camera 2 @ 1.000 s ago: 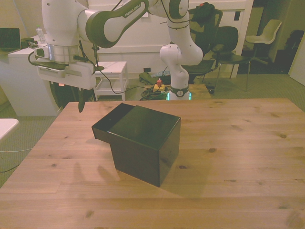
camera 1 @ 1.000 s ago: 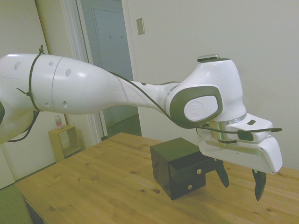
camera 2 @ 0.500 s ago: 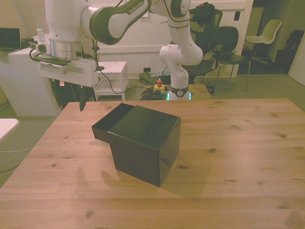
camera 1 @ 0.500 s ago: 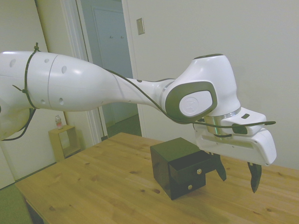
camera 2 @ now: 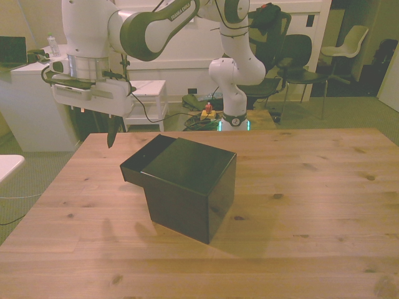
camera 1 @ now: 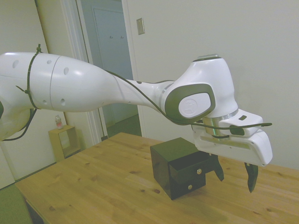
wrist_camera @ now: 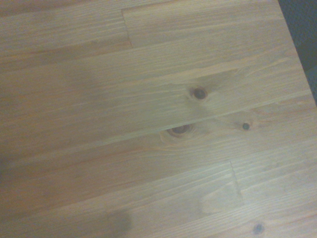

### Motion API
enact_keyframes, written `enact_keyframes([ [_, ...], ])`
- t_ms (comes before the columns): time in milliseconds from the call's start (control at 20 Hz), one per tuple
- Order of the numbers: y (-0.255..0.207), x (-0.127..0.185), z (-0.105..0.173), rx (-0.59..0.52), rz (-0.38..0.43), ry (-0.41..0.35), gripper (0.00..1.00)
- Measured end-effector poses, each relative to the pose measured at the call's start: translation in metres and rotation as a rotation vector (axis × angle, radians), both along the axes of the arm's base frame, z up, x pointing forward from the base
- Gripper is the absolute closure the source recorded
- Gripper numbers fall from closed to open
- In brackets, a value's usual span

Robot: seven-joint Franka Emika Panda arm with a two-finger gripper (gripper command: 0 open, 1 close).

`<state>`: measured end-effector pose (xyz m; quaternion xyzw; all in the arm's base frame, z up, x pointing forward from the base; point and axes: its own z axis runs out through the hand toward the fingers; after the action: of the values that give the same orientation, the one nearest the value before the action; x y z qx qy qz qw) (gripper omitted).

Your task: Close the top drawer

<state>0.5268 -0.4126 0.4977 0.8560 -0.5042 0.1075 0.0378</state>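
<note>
The top drawer (camera 1: 190,165) is standing pulled out from the black cube cabinet (camera 1: 174,151), its front jutting past the cabinet's face; in the front view the same drawer (camera 2: 142,159) is showing as a shelf projecting from the cabinet (camera 2: 190,187) toward the front view's left. Its small brass knob (camera 1: 198,171) is facing away from the cabinet, toward the gripper (camera 1: 233,173), which is hanging just beyond the drawer front, out in front of the cabinet, with a clear gap between knob and nearest finger. A lower drawer (camera 1: 191,185) with its own brass knob (camera 1: 190,187) is sitting beneath the top one, closer to the cabinet's face.

Whether anything is lying inside the top drawer cannot be told, since both cameras are seeing only its outer surfaces.

The gripper is pointing down at the wooden table (camera 1: 107,186), its two dark fingers (camera 1: 251,176) spread wide apart, holding nothing and touching nothing, with the tips hovering above the wood. In the front view it (camera 2: 111,133) is hanging off the drawer's open end, on the front view's left of the cabinet. The wrist camera is showing only bare table planks (wrist_camera: 148,124) with a few knots.
</note>
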Motion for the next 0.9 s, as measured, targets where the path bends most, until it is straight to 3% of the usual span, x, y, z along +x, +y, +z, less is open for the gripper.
enact_keyframes([
  [650, 0.016, 0.012, -0.009, 0.007, 0.015, -0.018, 1.0],
  [900, 0.033, 0.021, -0.024, 0.014, 0.029, -0.021, 1.0],
])
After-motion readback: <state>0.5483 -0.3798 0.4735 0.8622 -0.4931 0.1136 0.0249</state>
